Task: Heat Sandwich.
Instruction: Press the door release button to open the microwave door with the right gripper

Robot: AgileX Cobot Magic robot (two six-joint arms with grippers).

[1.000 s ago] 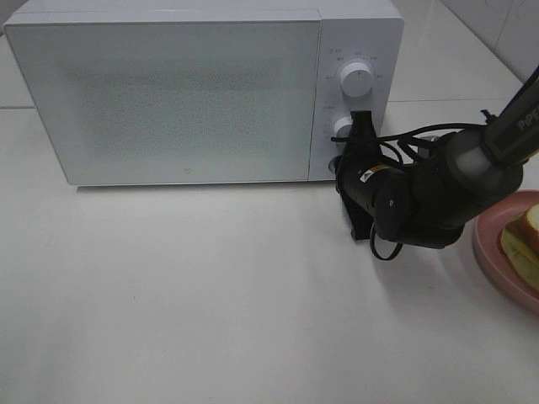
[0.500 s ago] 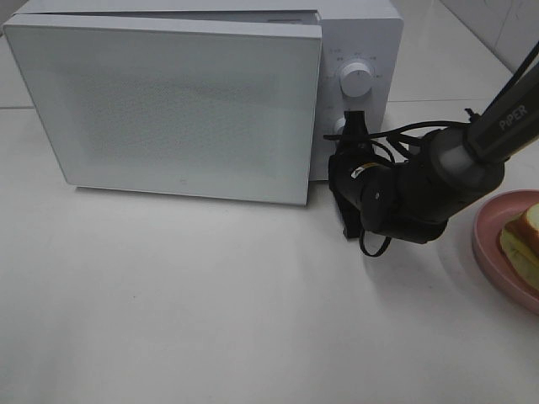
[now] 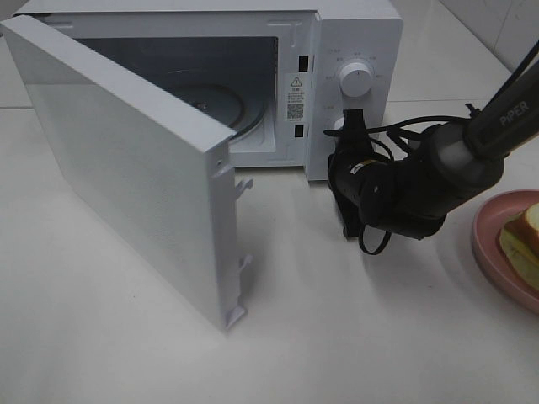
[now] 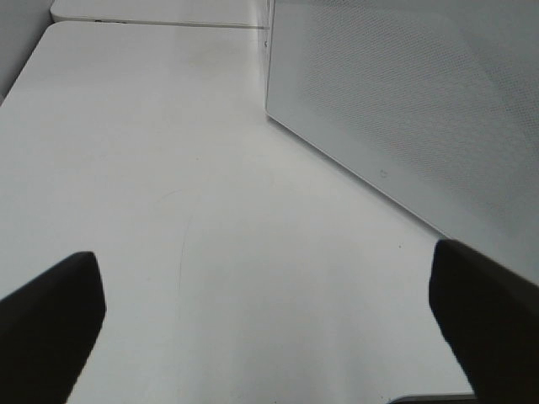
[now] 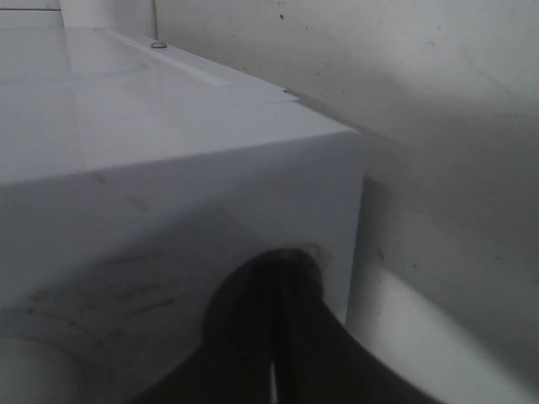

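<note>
The sandwich (image 3: 524,238) lies on a round pink plate (image 3: 493,257) at the table's right edge, partly cut off by the frame. The white microwave (image 3: 354,34) stands at the back with its door (image 3: 126,168) swung wide open toward the front left, showing the glass turntable (image 3: 223,105) inside. My right gripper (image 3: 351,120) is shut, its tips at the lower button on the control panel; in the right wrist view the closed fingers (image 5: 253,337) touch the white panel. My left gripper (image 4: 269,337) is open over bare table, beside the door's outer face (image 4: 404,109).
An upper knob (image 3: 357,80) sits on the control panel above my right gripper. The open door reaches far out over the table's left-middle. The white tabletop (image 3: 362,337) stretches in front of the microwave and toward the plate.
The microwave door went from shut to ajar to wide open, swinging out to the front left. My right gripper stayed shut at the lower button, shifting only slightly.
</note>
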